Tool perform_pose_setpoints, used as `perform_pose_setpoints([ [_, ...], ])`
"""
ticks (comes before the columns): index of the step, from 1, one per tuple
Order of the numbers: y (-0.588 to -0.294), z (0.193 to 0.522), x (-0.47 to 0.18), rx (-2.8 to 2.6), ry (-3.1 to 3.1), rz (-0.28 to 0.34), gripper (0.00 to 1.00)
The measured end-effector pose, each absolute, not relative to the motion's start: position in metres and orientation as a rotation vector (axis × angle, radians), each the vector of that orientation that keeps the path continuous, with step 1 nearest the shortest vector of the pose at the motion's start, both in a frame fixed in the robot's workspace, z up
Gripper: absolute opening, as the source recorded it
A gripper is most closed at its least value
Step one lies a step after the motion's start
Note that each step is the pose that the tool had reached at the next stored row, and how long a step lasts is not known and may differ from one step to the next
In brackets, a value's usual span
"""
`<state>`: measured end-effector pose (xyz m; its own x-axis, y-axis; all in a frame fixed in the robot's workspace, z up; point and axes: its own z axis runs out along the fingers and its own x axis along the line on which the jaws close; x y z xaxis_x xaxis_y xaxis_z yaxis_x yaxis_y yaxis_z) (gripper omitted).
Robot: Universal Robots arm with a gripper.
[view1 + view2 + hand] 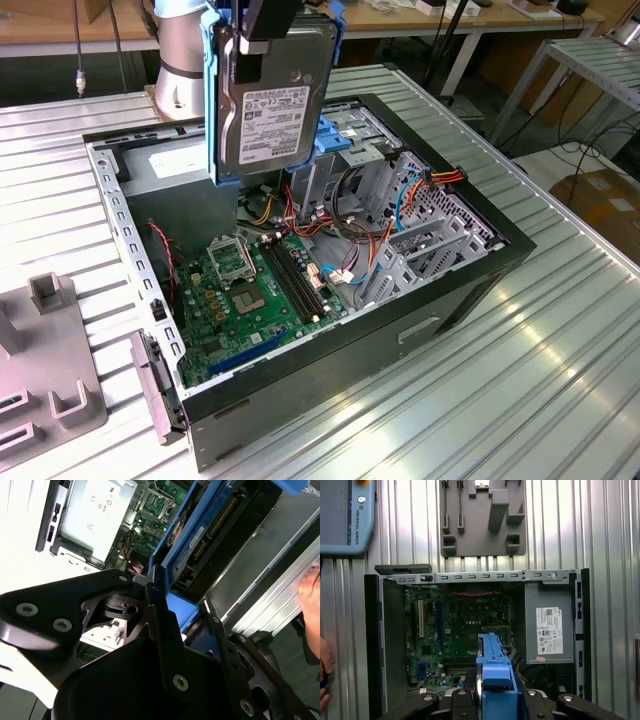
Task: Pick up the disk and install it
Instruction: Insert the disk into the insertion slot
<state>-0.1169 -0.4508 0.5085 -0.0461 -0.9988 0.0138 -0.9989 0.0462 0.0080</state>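
The disk (275, 100), a grey hard drive with a white label in a bright blue carrier, hangs upright in the air over the back part of the open computer case (470, 270). My gripper (258, 35) is shut on its upper edge, one black finger lying across the drive's face. In the first wrist view the disk's blue carrier (494, 672) appears edge-on between the black fingers (535, 705), above the motherboard (460, 625). The second wrist view looks along the disk (210, 530), with its connector edge toward the camera.
Inside the case are a drive cage with a blue latch (345, 140), loose cables (350, 260) and a grey power supply (549, 630). A grey fixture block (50, 370) lies on the ribbed table at the exterior view's left. A person's hand (324, 672) is beside the case.
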Motion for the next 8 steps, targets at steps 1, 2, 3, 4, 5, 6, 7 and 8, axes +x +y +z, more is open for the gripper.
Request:
perform_pose_setpoints([
  [1, -0.451, 0.508, -0.116, 2.159, -2.262, 0.007, 0.37],
  [2, -0.452, 0.508, -0.115, 2.160, -2.262, 0.008, 0.37],
  [3, -0.452, 0.508, -0.113, 2.160, -2.262, 0.009, 0.37],
  [4, -0.453, 0.508, -0.110, 2.160, -2.262, 0.009, 0.37],
  [5, -0.453, 0.508, -0.107, 2.160, -2.262, 0.009, 0.37],
  [6, -0.454, 0.508, -0.104, 2.160, -2.262, 0.009, 0.37],
  [7, -0.455, 0.508, -0.100, 2.160, -2.262, 0.009, 0.37],
  [8, -0.456, 0.508, -0.097, 2.160, -2.262, 0.009, 0.37],
])
